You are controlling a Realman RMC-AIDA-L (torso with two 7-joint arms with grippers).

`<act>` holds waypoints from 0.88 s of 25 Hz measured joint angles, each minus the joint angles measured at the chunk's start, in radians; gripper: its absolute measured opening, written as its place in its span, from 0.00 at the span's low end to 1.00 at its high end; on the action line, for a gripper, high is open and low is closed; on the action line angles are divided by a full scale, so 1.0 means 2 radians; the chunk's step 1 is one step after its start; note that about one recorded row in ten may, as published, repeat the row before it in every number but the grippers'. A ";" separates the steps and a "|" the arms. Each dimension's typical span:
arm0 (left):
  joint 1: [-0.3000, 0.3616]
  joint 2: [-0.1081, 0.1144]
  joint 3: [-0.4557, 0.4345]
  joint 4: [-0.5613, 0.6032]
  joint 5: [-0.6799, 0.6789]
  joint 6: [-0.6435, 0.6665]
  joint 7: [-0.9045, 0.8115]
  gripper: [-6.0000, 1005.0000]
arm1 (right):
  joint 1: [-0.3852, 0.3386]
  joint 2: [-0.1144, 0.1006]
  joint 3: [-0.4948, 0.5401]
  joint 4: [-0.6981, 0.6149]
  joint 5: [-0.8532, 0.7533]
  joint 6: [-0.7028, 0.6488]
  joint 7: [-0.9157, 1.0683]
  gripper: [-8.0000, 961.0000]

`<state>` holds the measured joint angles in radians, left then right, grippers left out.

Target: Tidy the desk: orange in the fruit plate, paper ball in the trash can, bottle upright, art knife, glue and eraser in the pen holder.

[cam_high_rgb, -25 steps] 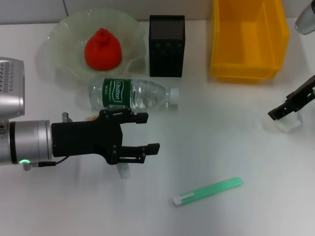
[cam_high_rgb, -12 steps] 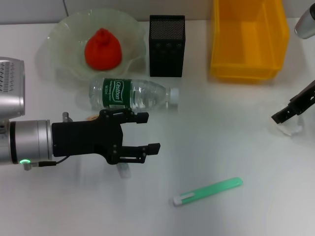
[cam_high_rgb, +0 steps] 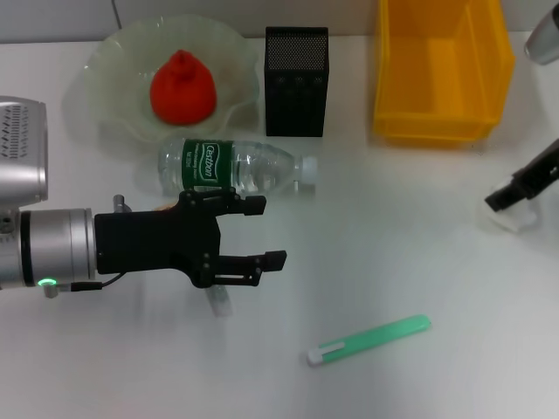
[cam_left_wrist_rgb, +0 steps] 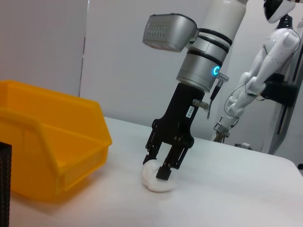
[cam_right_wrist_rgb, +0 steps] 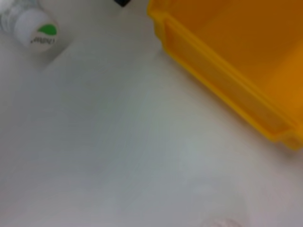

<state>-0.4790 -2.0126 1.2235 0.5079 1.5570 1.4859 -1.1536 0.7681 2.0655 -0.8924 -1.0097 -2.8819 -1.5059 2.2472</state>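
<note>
The orange (cam_high_rgb: 182, 87) lies in the fruit plate (cam_high_rgb: 105, 61). The bottle (cam_high_rgb: 231, 166) lies on its side on the desk (cam_high_rgb: 393, 262), cap toward the pen holder (cam_high_rgb: 296, 80); its cap also shows in the right wrist view (cam_right_wrist_rgb: 35, 30). My left gripper (cam_high_rgb: 266, 231) is open and empty, just in front of the bottle. A bit of the tan eraser (cam_high_rgb: 162, 208) peeks out behind it. My right gripper (cam_left_wrist_rgb: 160, 164) is open, its fingers straddling the top of the paper ball (cam_left_wrist_rgb: 157, 179), which rests on the desk in front of the trash can (cam_high_rgb: 441, 70).
A green art knife (cam_high_rgb: 371, 339) lies near the front of the desk. A small pale stick (cam_high_rgb: 218, 301) lies under my left gripper. The trash can's yellow wall (cam_right_wrist_rgb: 227, 71) is close to my right wrist.
My right gripper has stayed at the paper ball. My left gripper has shifted only slightly.
</note>
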 joint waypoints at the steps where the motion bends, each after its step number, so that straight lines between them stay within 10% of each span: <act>1: 0.000 0.000 0.000 0.000 0.000 0.000 0.000 0.82 | 0.002 -0.001 0.002 -0.012 0.008 -0.009 0.004 0.61; 10: -0.003 0.000 0.000 0.000 -0.001 0.000 -0.002 0.82 | 0.019 -0.013 0.004 -0.159 0.094 -0.028 0.069 0.56; 22: -0.002 -0.002 0.000 0.000 -0.004 0.002 -0.001 0.82 | 0.052 -0.011 -0.002 -0.001 0.096 0.169 0.057 0.62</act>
<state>-0.4838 -2.0168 1.2225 0.5077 1.5498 1.4897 -1.1554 0.8720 2.0434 -0.8973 -1.0119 -2.6904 -1.1676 2.3617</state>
